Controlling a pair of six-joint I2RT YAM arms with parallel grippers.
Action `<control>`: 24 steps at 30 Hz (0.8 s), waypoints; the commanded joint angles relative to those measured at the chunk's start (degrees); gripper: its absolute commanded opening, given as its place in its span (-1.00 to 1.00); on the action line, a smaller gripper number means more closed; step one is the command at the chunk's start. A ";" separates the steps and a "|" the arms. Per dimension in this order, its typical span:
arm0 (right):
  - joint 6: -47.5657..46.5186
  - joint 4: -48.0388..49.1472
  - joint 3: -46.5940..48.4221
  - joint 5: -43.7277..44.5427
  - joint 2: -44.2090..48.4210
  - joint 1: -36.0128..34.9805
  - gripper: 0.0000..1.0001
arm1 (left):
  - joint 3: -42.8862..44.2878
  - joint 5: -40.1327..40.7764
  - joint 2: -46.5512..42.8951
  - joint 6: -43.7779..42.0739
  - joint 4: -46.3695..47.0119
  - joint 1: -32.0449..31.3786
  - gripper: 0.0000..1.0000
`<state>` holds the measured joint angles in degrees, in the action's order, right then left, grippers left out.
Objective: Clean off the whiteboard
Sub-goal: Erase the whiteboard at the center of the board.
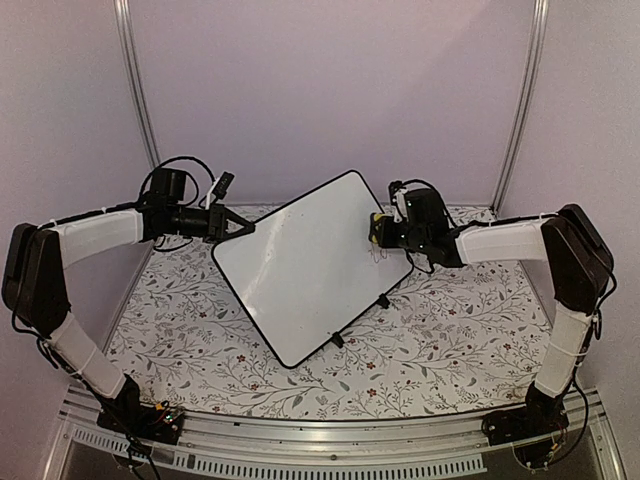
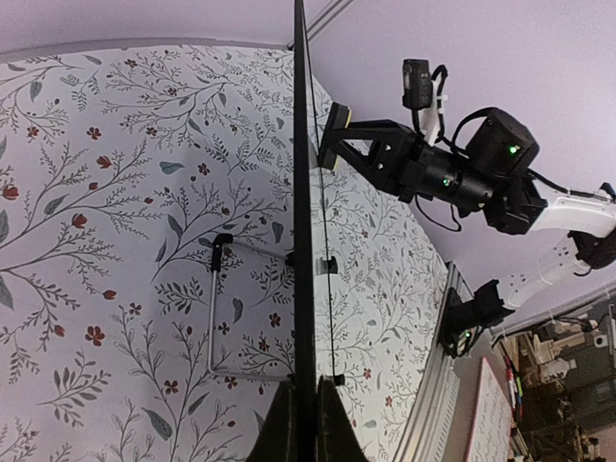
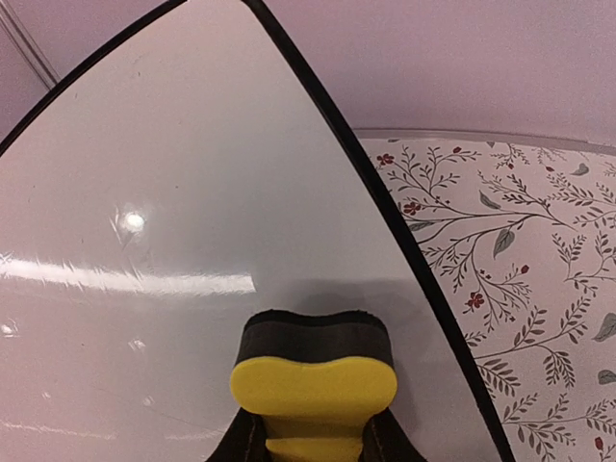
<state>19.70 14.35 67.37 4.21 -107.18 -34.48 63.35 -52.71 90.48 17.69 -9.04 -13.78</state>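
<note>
One whiteboard (image 1: 315,265) clamped in left tool (image 1: 238,225); one yellow eraser (image 3: 313,371) clamped in right tool (image 1: 380,232).

The walls (image 1: 330,90) are plain and pale lilac, and thin slanted aluminium posts (image 1: 140,100) stand at the corners. A white tablecloth (image 1: 450,340) with grey twigs, leaves and small red flowers lies below. A slotted aluminium rail (image 1: 330,445) runs along its near edge. The light is soft and even.
</note>
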 commanded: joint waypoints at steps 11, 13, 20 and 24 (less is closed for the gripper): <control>0.58 -4.16 -4.99 -1.11 -0.07 -3.26 -1.00 | -0.42 -4.33 0.32 -3.56 0.92 -1.33 -1.00; 0.55 -4.09 -5.39 -0.98 0.03 -3.44 -1.00 | -0.40 -4.33 0.34 -3.55 0.94 -1.29 -1.00; 1.21 -3.61 -7.28 -0.85 0.38 -4.30 -1.00 | -0.41 -4.44 0.31 -3.48 0.94 -1.33 -1.00; 1.81 -3.13 -8.78 -0.66 0.47 -4.92 -1.00 | -0.41 -4.42 0.31 -3.49 0.87 -1.32 -1.00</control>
<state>20.45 15.92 61.69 4.97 -105.25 -37.41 63.35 -52.86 90.48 17.67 -9.02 -13.78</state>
